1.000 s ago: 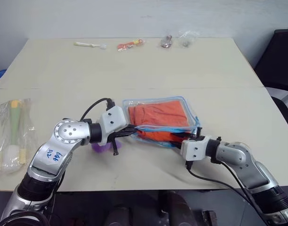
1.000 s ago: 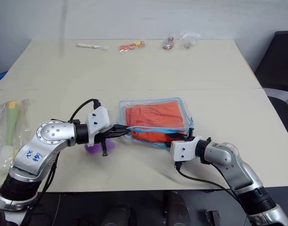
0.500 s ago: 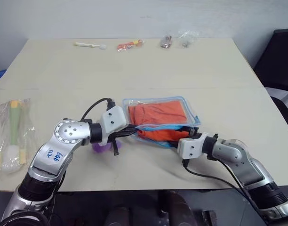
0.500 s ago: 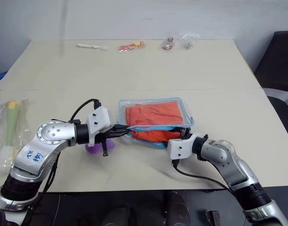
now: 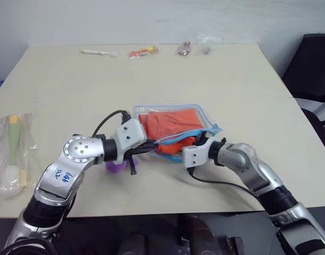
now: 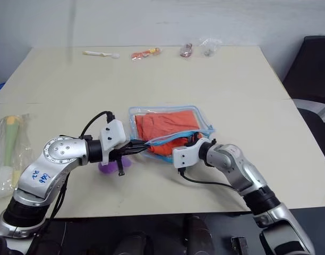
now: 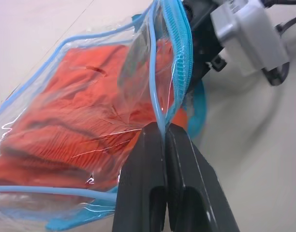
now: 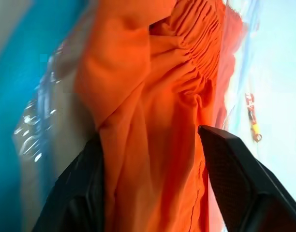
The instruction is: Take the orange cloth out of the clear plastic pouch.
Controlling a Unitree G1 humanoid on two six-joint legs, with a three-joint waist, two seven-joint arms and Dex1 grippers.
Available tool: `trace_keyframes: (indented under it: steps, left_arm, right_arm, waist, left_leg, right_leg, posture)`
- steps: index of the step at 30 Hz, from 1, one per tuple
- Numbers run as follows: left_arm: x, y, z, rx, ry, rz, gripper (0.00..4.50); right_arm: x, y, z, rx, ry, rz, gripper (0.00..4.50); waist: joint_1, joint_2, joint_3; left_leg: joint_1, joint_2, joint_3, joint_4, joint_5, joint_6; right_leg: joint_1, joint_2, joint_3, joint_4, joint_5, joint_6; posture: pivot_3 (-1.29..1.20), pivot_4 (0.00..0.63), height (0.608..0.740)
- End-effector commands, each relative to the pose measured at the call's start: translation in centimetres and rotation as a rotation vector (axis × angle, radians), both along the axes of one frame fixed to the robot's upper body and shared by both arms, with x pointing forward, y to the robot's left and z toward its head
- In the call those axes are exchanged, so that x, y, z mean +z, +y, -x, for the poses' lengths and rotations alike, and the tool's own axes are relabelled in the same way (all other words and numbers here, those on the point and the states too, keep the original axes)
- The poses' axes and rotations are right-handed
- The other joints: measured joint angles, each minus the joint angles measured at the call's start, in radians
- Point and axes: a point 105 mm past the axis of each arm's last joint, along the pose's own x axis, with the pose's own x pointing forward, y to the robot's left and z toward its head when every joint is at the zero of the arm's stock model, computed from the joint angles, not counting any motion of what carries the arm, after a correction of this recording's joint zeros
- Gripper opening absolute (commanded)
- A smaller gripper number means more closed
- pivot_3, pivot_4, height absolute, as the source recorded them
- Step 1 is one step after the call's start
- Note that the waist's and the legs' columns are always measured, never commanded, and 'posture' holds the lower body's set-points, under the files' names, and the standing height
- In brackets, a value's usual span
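The clear plastic pouch [image 5: 207, 116] with light blue zipper trim lies mid-table, and the orange cloth [image 5: 170, 123] is folded inside it. My left gripper [image 5: 151, 149] is shut on the pouch's zipper edge [image 7: 180, 53] and holds that edge raised, so the mouth gapes. From the other side my right gripper [image 5: 197, 142] is pushed into the mouth. It is open, with one finger [image 8: 235, 183] on each side of a bunched fold of the cloth [image 8: 157, 96]. The cloth is still within the plastic.
A small purple plush toy [image 5: 117, 164] lies under my left wrist. A thin clear bag with a green-and-white brush [image 5: 13, 154] rests at the left edge. Small packets [image 5: 142, 51] line the far edge. A black chair [image 5: 316, 64] stands to the right.
My right gripper has moved forward and left into the pouch mouth and opened wider around the cloth. The left gripper has kept its hold and place.
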Motion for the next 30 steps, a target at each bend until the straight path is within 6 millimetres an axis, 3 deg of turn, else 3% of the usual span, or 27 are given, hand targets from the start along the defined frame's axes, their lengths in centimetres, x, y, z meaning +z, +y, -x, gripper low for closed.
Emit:
trace_keyframes:
  steps: [1,8,15,26,30]
  left_arm:
    - [1.1,-0.7,0.6,-0.039,-0.047,0.006,0.00]
    - [1.0,-0.5,0.3,-0.029,-0.047,0.003,0.00]
    - [1.0,-0.5,-0.3,0.000,-0.053,0.005,0.00]
    - [-0.4,0.2,-3.1,0.143,-0.095,-0.066,0.00]
    - [-0.9,0.2,-4.0,0.180,-0.103,-0.072,0.00]
  right_arm:
    - [-3.6,-0.8,0.1,-0.048,0.132,0.055,2.40]
    - [-3.5,-0.8,0.6,-0.044,0.161,0.032,0.04]
    - [-3.1,-0.6,1.5,-0.023,0.224,-0.026,0.04]
    - [3.0,-0.9,7.0,0.234,0.481,-0.260,0.04]
    - [4.2,-1.4,9.2,0.321,0.539,-0.258,0.04]
  waist:
    - [-0.001,0.000,0.000]
    - [0.000,-0.001,-0.001]
    - [0.008,-0.001,-0.001]
    - [0.012,-0.001,-0.001]
    - [0.014,-0.001,-0.001]
  left_leg:
    - [0.000,0.000,0.000,0.000,0.000,0.000]
    - [0.000,0.000,0.000,0.000,0.000,0.000]
    - [0.000,0.000,-0.001,0.000,0.000,0.000]
    - [-0.001,-0.001,-0.002,0.000,0.000,0.000]
    - [-0.001,-0.001,-0.003,0.000,0.000,0.000]
  right_leg:
    - [0.000,0.000,0.000,0.000,0.000,0.000]
    - [0.000,0.000,0.000,0.000,0.000,0.000]
    - [0.000,0.000,0.000,0.000,0.000,0.000]
    - [0.000,0.000,-0.002,-0.002,0.000,0.000]
    - [0.000,0.000,-0.002,-0.002,0.000,0.000]
  posture:
    - [0.00,0.150,0.740]
    - [0.00,0.150,0.740]
    - [0.00,0.150,0.740]
    - [0.00,0.150,0.740]
    - [0.00,0.150,0.740]
